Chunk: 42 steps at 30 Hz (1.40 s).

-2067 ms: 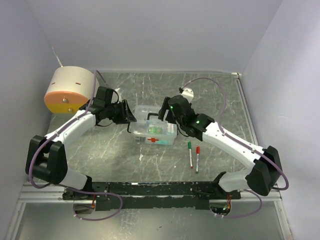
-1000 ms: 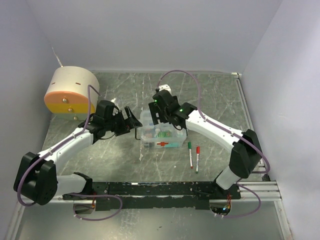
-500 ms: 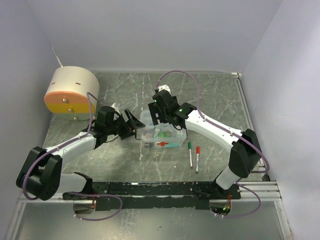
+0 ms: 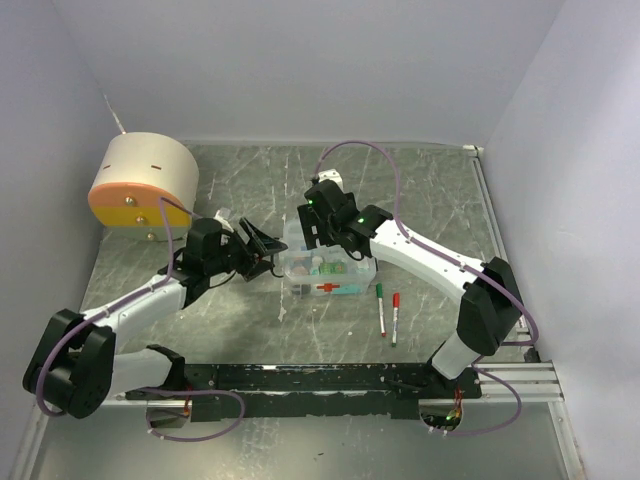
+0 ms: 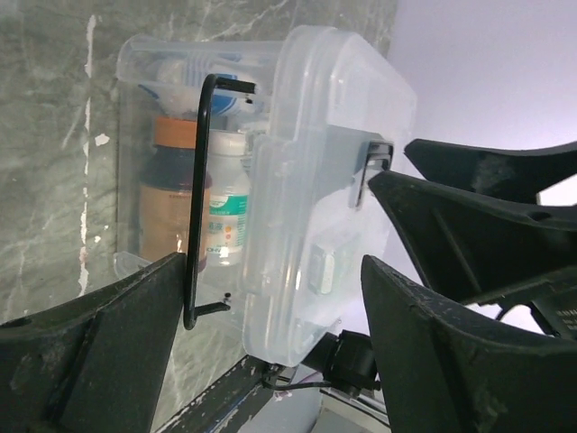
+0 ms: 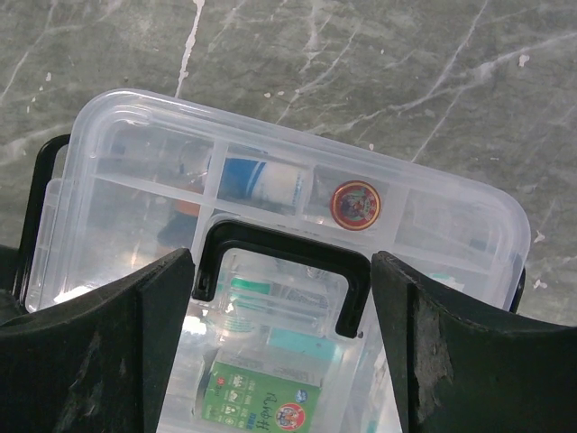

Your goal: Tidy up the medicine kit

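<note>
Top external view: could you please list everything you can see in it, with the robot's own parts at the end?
medicine kit: one, clear with black handle and red cross, table centre
small drawer cabinet: one, beige with an orange and yellow face, far left corner
green-capped marker: one, white, near right of the kit
red-capped marker: one, white, beside the green-capped marker
table: one, grey-green marbled
left end effector: one, black, open, at the kit's left end
right end effector: one, black, open, over the kit

Pale lilac walls (image 4: 300, 60), grey marbled tabletop (image 4: 250, 180)

Table (image 4: 430, 190): medicine kit (image 4: 330, 272), small drawer cabinet, markers (image 4: 380, 305)
</note>
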Available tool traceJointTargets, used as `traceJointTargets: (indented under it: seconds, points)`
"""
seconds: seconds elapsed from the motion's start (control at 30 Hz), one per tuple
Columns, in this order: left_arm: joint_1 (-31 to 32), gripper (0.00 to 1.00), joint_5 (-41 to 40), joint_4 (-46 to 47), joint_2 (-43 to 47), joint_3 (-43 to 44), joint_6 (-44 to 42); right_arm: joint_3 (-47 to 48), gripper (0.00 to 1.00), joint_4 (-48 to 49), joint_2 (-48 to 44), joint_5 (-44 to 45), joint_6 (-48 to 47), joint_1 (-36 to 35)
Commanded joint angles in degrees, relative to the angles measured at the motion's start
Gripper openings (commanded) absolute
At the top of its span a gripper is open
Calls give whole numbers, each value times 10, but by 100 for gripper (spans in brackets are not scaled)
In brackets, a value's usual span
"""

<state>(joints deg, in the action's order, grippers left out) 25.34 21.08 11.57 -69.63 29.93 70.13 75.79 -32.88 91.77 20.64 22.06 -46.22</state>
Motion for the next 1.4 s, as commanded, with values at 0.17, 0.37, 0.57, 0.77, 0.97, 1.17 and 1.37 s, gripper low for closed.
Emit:
traceJointTargets:
  seconds: [0.17, 0.37, 0.57, 0.77, 0.97, 1.17, 1.37]
  points:
    - [2, 83, 18, -4, 39, 1, -7, 10, 79, 2, 10, 9, 17, -2]
    - [2, 83, 55, -20, 15, 21, 2, 3, 79, 9, 14, 2, 14, -2]
    - [3, 74, 69, -39, 2, 37, -9, -4, 79, 17, 20, -3, 14, -2]
    - [10, 77, 59, -111, 3, 72, -58, -2, 78, 14, 28, -5, 20, -1]
    - [35, 73, 45, -133, -1, 85, -86, 0, 75, 20, 31, -14, 24, -1]
    - [66, 56, -36, -224, 1, 123, -131, 0, 73, 20, 33, -13, 37, -1]
    - [81, 50, -102, -265, -5, 145, -172, -11, 71, 29, 29, -20, 51, 0]
